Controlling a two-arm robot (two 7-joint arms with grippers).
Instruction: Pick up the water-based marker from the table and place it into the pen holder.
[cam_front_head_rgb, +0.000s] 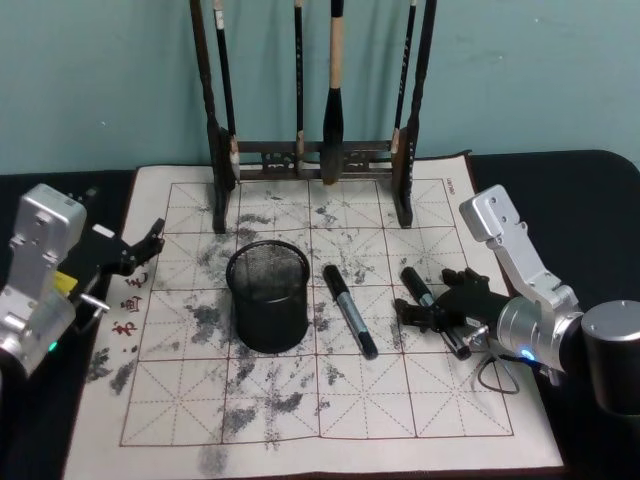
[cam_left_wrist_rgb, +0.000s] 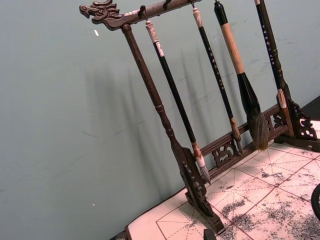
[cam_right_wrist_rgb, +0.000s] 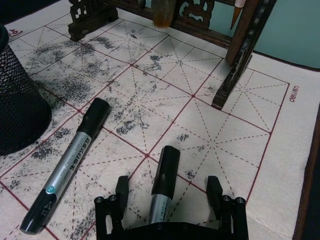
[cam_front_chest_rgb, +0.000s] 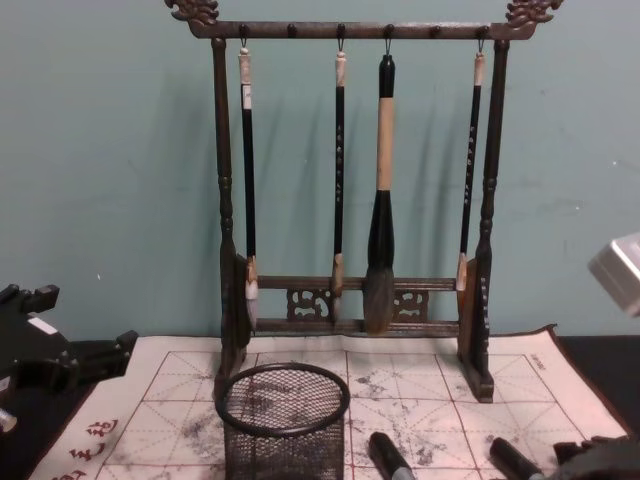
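Right-hand marker (cam_right_wrist_rgb: 165, 165) not yet grasped: right tool (cam_right_wrist_rgb: 168, 184) open, astride it on the surface (cam_front_head_rgb: 590, 200). Pen holder (cam_front_head_rgb: 267, 295) empty. Left tool (cam_front_head_rgb: 148, 250) parked, open.

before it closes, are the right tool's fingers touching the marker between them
Apart. Right wrist view shows bare mat either side of the marker, between it and the right tool's open fingers.

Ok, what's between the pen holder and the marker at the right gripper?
Another marker, lying on the mat, touching neither. The head view shows it right of the pen holder, left of the marker between the right gripper's open fingers.
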